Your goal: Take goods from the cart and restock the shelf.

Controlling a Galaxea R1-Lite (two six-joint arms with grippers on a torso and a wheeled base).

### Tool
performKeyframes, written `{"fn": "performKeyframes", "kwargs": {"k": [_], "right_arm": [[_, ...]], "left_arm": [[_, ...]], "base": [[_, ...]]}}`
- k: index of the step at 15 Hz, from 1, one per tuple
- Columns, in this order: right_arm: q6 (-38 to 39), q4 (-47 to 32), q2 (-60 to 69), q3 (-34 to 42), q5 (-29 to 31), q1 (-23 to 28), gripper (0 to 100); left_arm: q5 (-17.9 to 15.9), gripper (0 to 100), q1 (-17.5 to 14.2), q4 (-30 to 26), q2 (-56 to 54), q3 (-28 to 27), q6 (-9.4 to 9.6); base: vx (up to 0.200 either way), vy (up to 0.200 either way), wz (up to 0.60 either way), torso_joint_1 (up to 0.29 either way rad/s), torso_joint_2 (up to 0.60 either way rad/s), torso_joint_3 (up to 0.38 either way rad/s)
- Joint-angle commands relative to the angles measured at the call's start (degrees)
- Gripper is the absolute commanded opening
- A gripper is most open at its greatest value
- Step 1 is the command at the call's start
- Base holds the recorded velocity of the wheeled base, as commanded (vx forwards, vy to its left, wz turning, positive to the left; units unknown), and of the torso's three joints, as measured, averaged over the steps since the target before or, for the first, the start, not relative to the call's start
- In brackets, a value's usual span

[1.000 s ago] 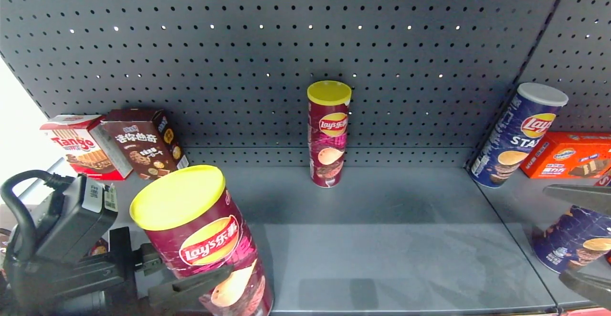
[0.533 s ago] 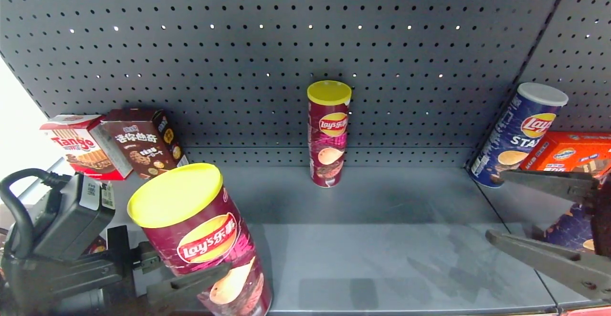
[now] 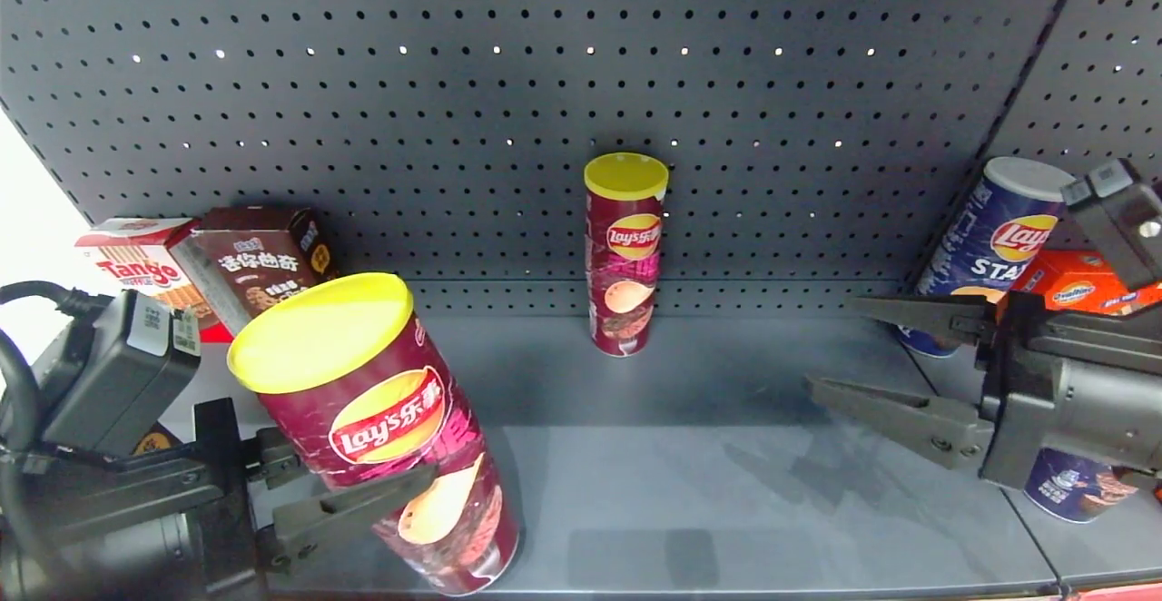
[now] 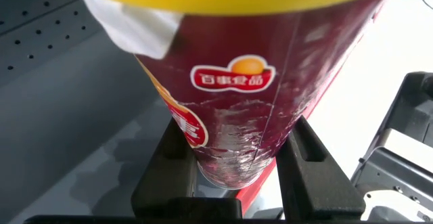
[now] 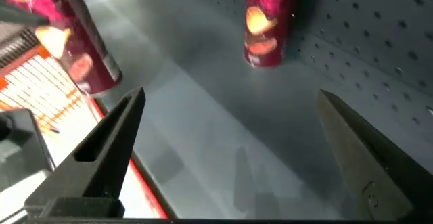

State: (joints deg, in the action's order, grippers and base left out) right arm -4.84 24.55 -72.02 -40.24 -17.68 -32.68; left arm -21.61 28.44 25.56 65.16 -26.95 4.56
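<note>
- Firmly, the left gripper (image 3: 356, 476) had its dark fingers clamped on the lower body of a maroon cylindrical chip can with a yellow plastic lid (image 3: 372, 419)
- That can was tilted, its lid end towards the left, over the front left part of the grey metal shelf (image 3: 726, 492); whether its base touched the shelf could not be told
- A second maroon chip can with a yellow lid (image 3: 625, 256) stood upright at the back middle of the shelf, against the grey perforated back panel (image 3: 454, 83)
- The right gripper (image 3: 833, 347) hung above the right part of the shelf, fingers wide apart and holding nothing, well apart from both maroon cans
- Beyond it a blue chip can with a pale lid (image 3: 994, 238) stood beside an orange cardboard box (image 3: 1080, 292); another blue can (image 3: 1071, 483) sat nearer the front, partly hidden by the gripper
- A brown biscuit box (image 3: 263, 256) and a red and white wafer box (image 3: 127, 265) stood side by side at the far left back
</note>
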Motion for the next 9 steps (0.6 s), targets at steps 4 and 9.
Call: {"fn": "performKeyframes", "kwargs": {"k": [4,9], "right_arm": [[0.18,6.74,-9.45,-2.91,-3.24,2.54,100],[0.09,9.73,-15.96,-7.57,-2.89,3.85,100]], "left_arm": [[0.08,0,-0.32,0.01,0.58,-0.20,-0.08],[0.08,0,-0.93,-0.08,0.58,-0.20,-0.08]], "base": [[0.000,0.000,0.00,0.000,0.00,0.000],[0.000,0.000,0.00,0.000,0.00,0.000]]}}
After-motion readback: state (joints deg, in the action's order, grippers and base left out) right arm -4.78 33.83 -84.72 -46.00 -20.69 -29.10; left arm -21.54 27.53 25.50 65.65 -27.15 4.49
